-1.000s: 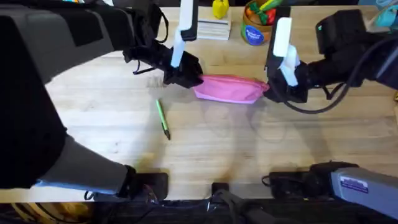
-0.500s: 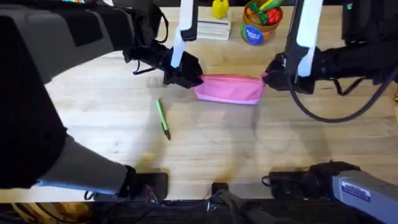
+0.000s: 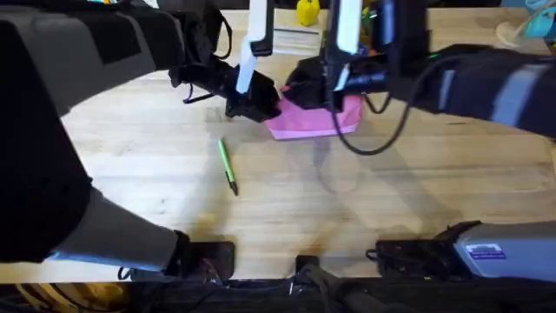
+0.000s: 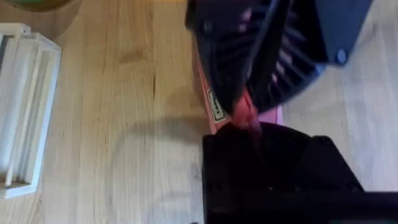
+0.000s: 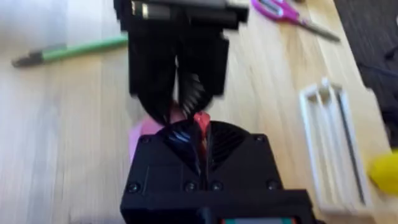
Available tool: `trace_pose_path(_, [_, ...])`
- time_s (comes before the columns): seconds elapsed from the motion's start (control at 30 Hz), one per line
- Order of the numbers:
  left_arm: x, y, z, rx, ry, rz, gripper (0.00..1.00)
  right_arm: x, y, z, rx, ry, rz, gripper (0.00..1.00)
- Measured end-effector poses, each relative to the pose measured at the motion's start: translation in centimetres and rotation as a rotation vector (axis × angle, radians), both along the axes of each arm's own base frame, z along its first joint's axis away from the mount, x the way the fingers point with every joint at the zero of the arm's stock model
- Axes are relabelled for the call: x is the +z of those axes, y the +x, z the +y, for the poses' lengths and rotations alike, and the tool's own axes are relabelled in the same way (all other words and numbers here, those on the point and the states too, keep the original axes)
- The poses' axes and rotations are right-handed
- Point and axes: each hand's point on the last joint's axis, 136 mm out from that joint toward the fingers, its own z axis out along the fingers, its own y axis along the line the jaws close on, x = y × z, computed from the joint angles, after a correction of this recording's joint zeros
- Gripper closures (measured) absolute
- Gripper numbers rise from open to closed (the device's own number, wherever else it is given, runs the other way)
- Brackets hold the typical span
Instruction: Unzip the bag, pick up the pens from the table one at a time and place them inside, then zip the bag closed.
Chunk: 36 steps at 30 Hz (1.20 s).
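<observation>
**Both grippers meet at one end of the pink bag**

Your left gripper [image 3: 257, 103] sits at the end of the bag [image 3: 317, 122] nearer the pen, its black fingers pressed together on the pink fabric there. In the right wrist view the same left gripper [image 5: 180, 93] faces you head-on, jaws narrowed to a pinch with pink showing right at their tips.

Your right gripper [image 3: 306, 85] has reached across and hangs over the same end of the bag, just beside the left one. In the right wrist view a sliver of pink-red sits between its own jaws [image 5: 200, 134], which look drawn close together on it. Whether that sliver is the zipper pull or plain fabric, you cannot tell. In the left wrist view the right gripper [image 4: 249, 118] shows as a dark ribbed body directly ahead of the left jaws, with pink at its tip.

The bag lies on the table [image 3: 365, 209], most of it stretching away from the two sets of jaws.

The green pen [image 3: 227, 166] lies flat on the table, well apart from both jaws and touching nothing else.
</observation>
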Motion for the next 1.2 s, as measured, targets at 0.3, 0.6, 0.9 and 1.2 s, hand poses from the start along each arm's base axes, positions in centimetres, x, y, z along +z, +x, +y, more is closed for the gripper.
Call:
trace_pose_path(0.3, [-0.3,0.5,1.0,0.028,0.027,-0.001,0.957,-1.0,-0.3,3.4,0.023,0.068,0.059,0.969])
trace_pose_path(0.6, [-0.2,0.1,0.4,0.012,0.019,0.003,0.957,1.5,0.9,2.5,-0.002,0.122,0.020,0.107])
trace_pose_path(0.9, [-0.2,0.1,0.3,0.009,0.019,0.004,0.957,1.9,2.1,0.9,-0.048,0.121,0.018,0.008])
trace_pose_path(1.2, [-0.2,0.1,0.3,0.009,0.019,0.003,0.957,4.2,0.9,-2.7,-0.161,0.060,0.043,0.008])
